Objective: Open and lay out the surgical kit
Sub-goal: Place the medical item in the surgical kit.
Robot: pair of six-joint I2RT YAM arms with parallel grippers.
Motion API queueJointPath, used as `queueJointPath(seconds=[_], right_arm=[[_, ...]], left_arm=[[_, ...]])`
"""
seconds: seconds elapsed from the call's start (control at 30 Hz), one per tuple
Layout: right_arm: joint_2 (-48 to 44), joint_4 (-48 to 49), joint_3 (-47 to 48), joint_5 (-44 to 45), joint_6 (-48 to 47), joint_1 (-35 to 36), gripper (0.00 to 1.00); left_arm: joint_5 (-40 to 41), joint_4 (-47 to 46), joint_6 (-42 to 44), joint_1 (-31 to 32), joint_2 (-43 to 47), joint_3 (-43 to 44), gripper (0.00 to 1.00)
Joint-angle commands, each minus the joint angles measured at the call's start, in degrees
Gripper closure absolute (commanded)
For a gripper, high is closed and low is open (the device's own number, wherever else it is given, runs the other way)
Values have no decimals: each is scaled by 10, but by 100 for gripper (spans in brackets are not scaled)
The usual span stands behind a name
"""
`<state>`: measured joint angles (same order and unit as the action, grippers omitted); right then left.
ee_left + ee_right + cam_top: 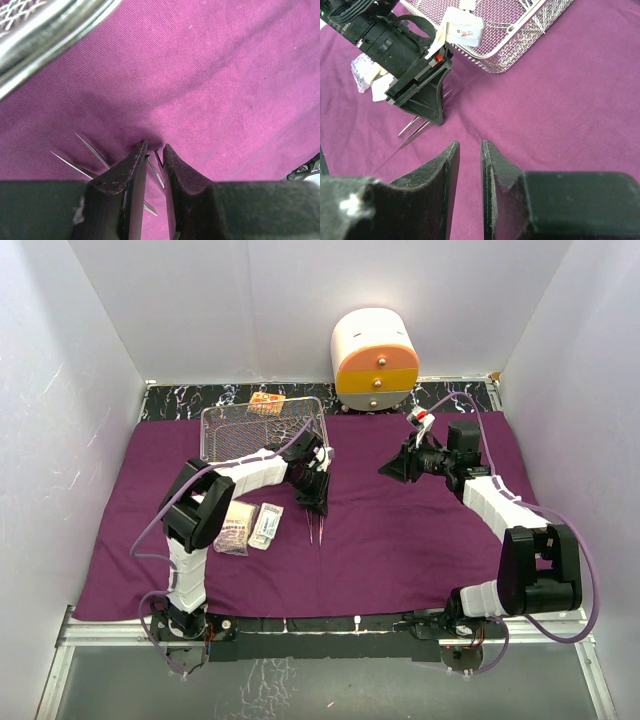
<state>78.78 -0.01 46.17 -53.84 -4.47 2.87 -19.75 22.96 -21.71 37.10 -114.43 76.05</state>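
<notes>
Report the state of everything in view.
purple cloth, spread flat
wire-mesh tray, upright, orange packet inside
drawer cabinet, drawers shut
packets, flat on the cloth
tweezers, resting on the cloth
left end effector, nearly closed astride a prong, grip unclear
right end effector, slightly open, empty

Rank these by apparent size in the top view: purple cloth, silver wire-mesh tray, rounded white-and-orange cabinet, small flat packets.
1. large purple cloth
2-3. rectangular silver wire-mesh tray and rounded white-and-orange drawer cabinet: look alike, unranked
4. small flat packets
</notes>
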Motion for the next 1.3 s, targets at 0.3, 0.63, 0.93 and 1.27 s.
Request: queueJointPath(seconds=[0.3,0.63,0.93,1.27], right_arm=[[-1,13,6,4,-13,-2,78],[0,10,7,5,-15,-2,78],[0,8,8,4,-16,-2,78],[2,7,8,4,-18,-2,78]], left_arm=[[51,-25,-69,6,21,-17,82],[123,-1,-81,29,21,-3,82],[156,2,-83,32,34,-16,83],[169,-4,-83,32,49,-30,82]])
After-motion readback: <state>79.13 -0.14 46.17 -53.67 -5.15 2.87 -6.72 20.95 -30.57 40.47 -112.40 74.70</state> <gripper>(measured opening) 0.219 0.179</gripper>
